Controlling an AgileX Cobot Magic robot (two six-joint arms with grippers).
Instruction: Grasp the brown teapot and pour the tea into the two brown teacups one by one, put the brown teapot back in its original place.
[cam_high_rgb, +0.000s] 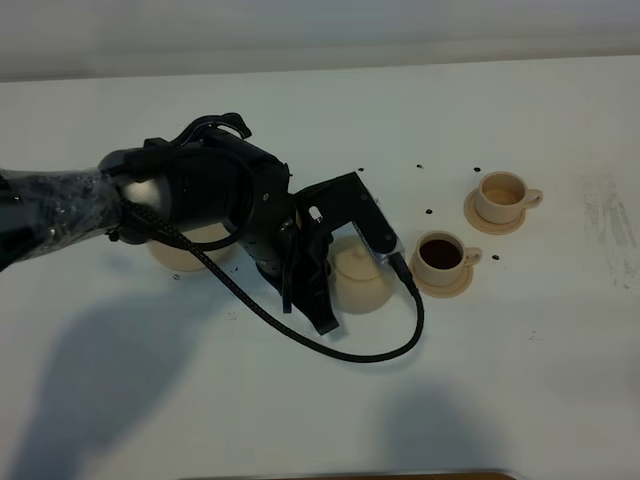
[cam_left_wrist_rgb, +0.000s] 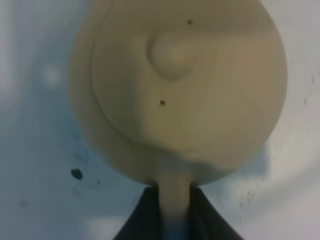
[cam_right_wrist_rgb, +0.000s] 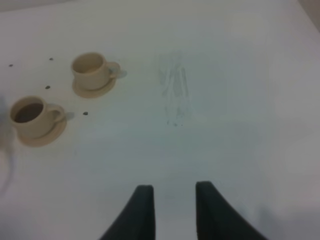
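The brown teapot (cam_high_rgb: 358, 275) is upright, just left of the near teacup, with its knobbed lid on. My left gripper (cam_high_rgb: 326, 285) is shut on its loop handle; the left wrist view shows the teapot (cam_left_wrist_rgb: 180, 85) from above with the gripper (cam_left_wrist_rgb: 174, 220) clamped on the handle. The near teacup (cam_high_rgb: 441, 255) on its saucer holds dark tea. The far teacup (cam_high_rgb: 500, 195) on its saucer looks pale inside. Both cups show in the right wrist view, near (cam_right_wrist_rgb: 31, 116) and far (cam_right_wrist_rgb: 91, 69). The wide saucer (cam_high_rgb: 185, 252) lies left, partly hidden under my left arm. My right gripper (cam_right_wrist_rgb: 172, 212) is open and empty above bare table.
A black cable (cam_high_rgb: 370, 350) loops over the table in front of the teapot. Small dark specks (cam_high_rgb: 428, 212) dot the white table (cam_high_rgb: 560, 350) around the cups. The right arm is out of the exterior view.
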